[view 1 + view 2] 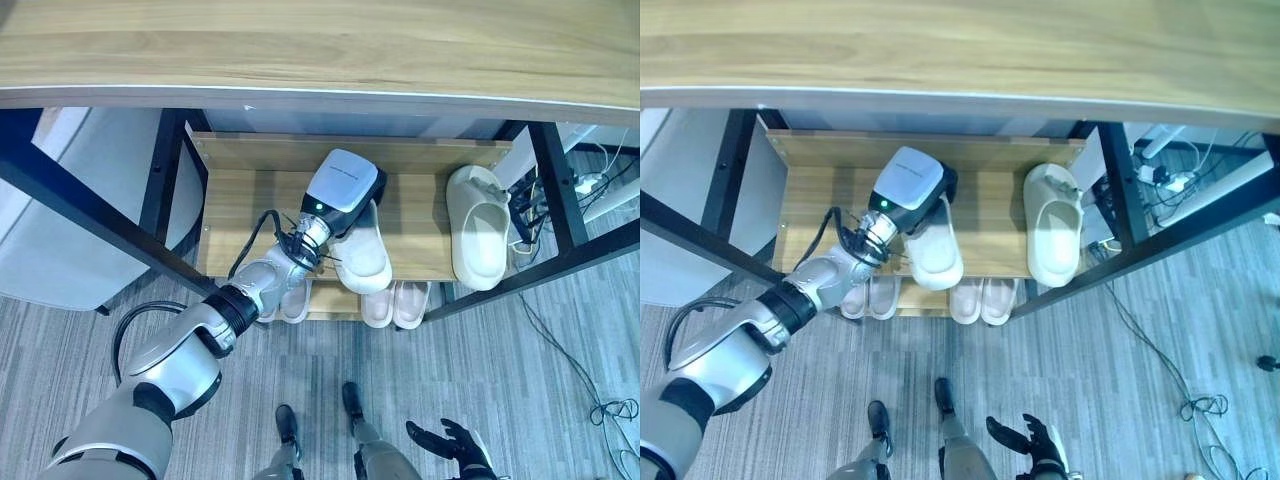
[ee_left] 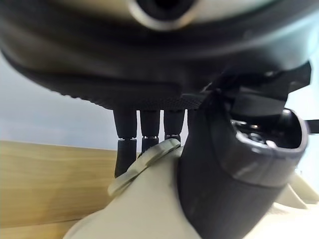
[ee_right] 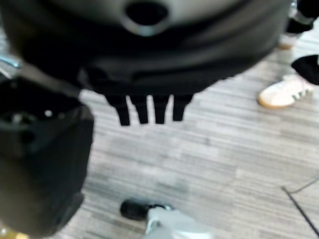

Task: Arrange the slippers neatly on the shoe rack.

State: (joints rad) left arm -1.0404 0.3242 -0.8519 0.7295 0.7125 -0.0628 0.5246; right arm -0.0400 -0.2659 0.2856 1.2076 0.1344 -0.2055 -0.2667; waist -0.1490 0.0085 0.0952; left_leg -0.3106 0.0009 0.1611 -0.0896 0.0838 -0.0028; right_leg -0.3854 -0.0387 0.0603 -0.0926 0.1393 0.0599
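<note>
— So which step is in hand?

— Placing, by my reading. The left hand (image 1: 343, 185) reaches over the top shelf of the shoe rack (image 1: 235, 205) and has a cream slipper (image 1: 364, 255) in its grasp. In the left wrist view the fingers (image 2: 141, 137) go down behind the slipper's edge while the thumb (image 2: 234, 174) presses on the near side, so the slipper is pinched between them.

— Where does that slipper sit?

— Near the middle of the top shelf, with its end over the front edge. I cannot tell whether it rests fully on the wood or hangs a little above it.

— And the others?

— 1 matching slipper (image 1: 478, 227) lies at the right end of the same shelf, well apart from the held one. 2 pale pairs show on the lower shelf: a left pair (image 1: 287, 300) and a right pair (image 1: 394, 303), heels poking out at the front.

— The right hand?

— The right hand (image 1: 452, 442) hangs low over the grey floor (image 1: 560, 400), fingers relaxed and straight, holding nothing.

— What does the next move call for?

— Probably sliding the held slipper toward its mate, squaring it parallel and back from the edge, then loosening the pinch. A tilt could tip it off the front.
</note>
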